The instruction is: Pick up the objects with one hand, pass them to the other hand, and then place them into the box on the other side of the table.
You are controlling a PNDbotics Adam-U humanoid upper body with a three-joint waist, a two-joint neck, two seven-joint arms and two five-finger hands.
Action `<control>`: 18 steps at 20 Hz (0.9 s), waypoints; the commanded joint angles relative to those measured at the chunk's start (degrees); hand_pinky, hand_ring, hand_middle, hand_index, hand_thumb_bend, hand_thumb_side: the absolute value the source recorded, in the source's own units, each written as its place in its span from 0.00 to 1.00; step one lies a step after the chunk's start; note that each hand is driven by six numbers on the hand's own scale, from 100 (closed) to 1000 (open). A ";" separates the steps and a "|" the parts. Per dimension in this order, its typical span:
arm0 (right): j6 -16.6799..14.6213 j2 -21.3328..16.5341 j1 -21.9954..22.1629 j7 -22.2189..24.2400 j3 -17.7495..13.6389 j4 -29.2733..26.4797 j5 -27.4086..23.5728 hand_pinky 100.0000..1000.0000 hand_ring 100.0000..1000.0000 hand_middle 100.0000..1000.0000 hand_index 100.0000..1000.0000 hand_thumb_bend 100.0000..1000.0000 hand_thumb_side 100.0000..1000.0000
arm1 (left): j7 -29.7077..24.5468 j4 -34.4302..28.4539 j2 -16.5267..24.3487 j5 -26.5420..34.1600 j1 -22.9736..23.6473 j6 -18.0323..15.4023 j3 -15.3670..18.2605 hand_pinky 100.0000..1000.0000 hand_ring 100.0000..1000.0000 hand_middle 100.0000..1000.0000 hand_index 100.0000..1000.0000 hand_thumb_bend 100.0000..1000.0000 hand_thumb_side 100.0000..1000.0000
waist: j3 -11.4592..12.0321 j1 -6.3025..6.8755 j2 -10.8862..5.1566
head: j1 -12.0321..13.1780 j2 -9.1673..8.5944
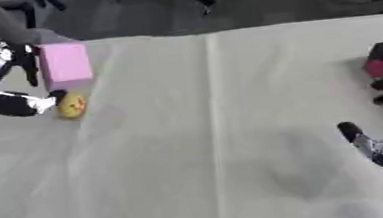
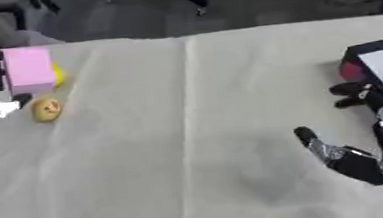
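My left hand holds a pink block (image 1: 65, 66) in the air near the table's far left edge. Below it lies a small round yellow object (image 1: 72, 105) with red marks, and a bit of another yellow thing (image 2: 58, 73) shows at the block's right side. My left hand's fingers (image 1: 26, 64) lie along the block's left side and its thumb tip points at the round yellow object. My right hand (image 2: 357, 163) hovers open at the lower right, holding nothing, next to a dark box (image 2: 374, 48).
The dark box at the right edge has a red thing (image 1: 378, 68) at its near-left corner. A crease (image 1: 215, 129) runs down the middle of the pale table cover. Dark floor and chair legs lie beyond the table's far edge.
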 commanded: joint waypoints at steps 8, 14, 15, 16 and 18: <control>-10.93 -8.36 -8.89 -5.94 6.18 -1.92 7.37 0.99 0.76 0.81 0.82 0.47 0.37 | -2.94 -4.04 -9.96 3.61 -5.10 6.67 -5.82 0.67 0.37 0.27 0.42 0.32 0.06 | 0.43 -1.45 -1.19 | -3.59 -0.14; -16.82 -11.61 -15.78 -6.86 9.30 -1.92 9.12 1.00 0.85 0.87 0.88 0.51 0.39 | -7.71 -2.27 -10.97 8.79 -8.67 8.46 -11.01 0.67 0.38 0.28 0.43 0.35 0.08 | 0.89 -1.59 -1.30 | -4.42 -0.14; -17.58 -11.92 -16.82 -6.71 9.76 -1.92 9.21 1.00 0.86 0.87 0.89 0.51 0.39 | -8.53 -2.04 -11.05 9.75 -9.38 8.80 -12.00 0.68 0.39 0.29 0.44 0.36 0.09 | 0.98 -1.61 -1.31 | -4.58 -0.14; -18.25 -12.16 -17.71 -6.56 10.13 -1.92 9.24 1.00 0.86 0.88 0.90 0.51 0.40 | -9.44 -1.91 -11.10 10.64 -10.07 9.05 -12.93 0.68 0.40 0.30 0.45 0.36 0.10 | 1.07 -1.63 -1.32 | -4.70 -0.14; -19.44 -12.57 -19.23 -6.26 10.81 -1.92 9.09 1.00 0.87 0.88 0.91 0.51 0.39 | -11.35 -1.84 -11.05 12.22 -11.44 9.42 -14.58 0.68 0.41 0.31 0.46 0.37 0.10 | 1.25 -1.69 -1.33 | -4.87 -0.14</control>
